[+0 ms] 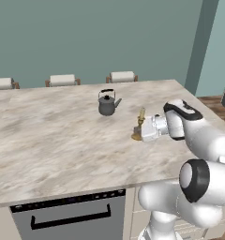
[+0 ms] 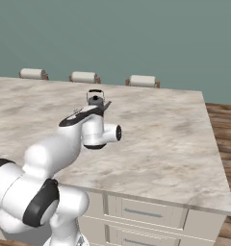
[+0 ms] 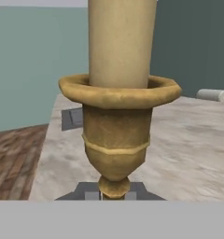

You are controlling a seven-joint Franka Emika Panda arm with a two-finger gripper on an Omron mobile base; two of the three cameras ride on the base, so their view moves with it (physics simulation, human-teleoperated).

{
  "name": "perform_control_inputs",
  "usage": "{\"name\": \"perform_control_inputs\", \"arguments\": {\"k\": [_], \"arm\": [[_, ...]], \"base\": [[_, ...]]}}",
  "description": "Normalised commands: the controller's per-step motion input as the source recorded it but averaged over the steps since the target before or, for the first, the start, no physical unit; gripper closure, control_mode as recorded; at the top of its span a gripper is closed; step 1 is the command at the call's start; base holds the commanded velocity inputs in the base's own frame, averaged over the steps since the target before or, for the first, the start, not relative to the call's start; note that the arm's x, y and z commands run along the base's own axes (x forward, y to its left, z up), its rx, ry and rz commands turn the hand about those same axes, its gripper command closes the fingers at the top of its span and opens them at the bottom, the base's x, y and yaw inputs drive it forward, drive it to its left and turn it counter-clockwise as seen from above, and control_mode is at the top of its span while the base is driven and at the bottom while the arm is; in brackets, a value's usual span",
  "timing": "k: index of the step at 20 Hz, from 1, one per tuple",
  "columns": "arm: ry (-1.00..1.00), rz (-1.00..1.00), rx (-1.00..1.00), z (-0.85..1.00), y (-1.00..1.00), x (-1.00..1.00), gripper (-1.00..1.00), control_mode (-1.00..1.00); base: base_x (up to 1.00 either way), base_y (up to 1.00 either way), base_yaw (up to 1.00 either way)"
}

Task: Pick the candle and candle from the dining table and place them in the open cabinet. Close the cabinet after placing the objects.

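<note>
- Wide marble desk (image 1: pixel 53 145) filling the middle of both base views, dark appliance front (image 1: pixel 70 218) with black bar handle under its near edge, cream drawers (image 2: pixel 151 216) on the other side.
- Teal wall (image 1: pixel 95 37) behind, wood floor (image 2: pixel 223 125) off the far right end.
- Three chair backs (image 1: pixel 63 79) lined along the far edge of the desk.
- White arm (image 1: pixel 198 136) reaching low across the desk from the near right corner.
- Dark grey kettle (image 1: pixel 107 103) upright on the desk, near the middle, just beyond and left of the candle.
- Hand (image 1: pixel 143 132) level with the desk top, pressed together on the stem of a brass candlestick; in the hand view dark fingertips (image 3: pixel 86 191) flanking the narrow stem.
- Candle (image 1: pixel 141 115), pale yellow, upright in that candlestick, round foot (image 1: pixel 137 137) low at the desk surface; lifted or resting cannot be told.
- Brass cup (image 3: pixel 119 93) and pale candle shaft large and close in the hand view.
</note>
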Motion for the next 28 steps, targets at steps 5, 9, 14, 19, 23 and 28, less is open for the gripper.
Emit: {"name": "perform_control_inputs", "arguments": {"k": [5,9,14,19,23,28], "arm": [[0.0,-0.02,0.0,0.54,-0.09,-0.3,1.0,-1.0],[0.0,-0.04,0.0,0.43,-0.09,-0.33,1.0,-1.0],[0.0,-0.04,0.0,0.46,-0.06,-0.32,1.0,-1.0],[0.02,-0.02,0.0,0.22,0.01,-0.18,1.0,-1.0],[0.0,0.01,-0.01,0.0,0.05,0.0,1.0,-1.0],[0.0,0.0,0.0,0.0,0.0,0.0,1.0,-1.0]], "base": [[0.0,0.0,0.0],[0.0,0.0,0.0],[0.0,0.0,0.0],[0.0,0.0,0.0],[0.0,0.0,0.0],[0.0,0.0,0.0]]}}
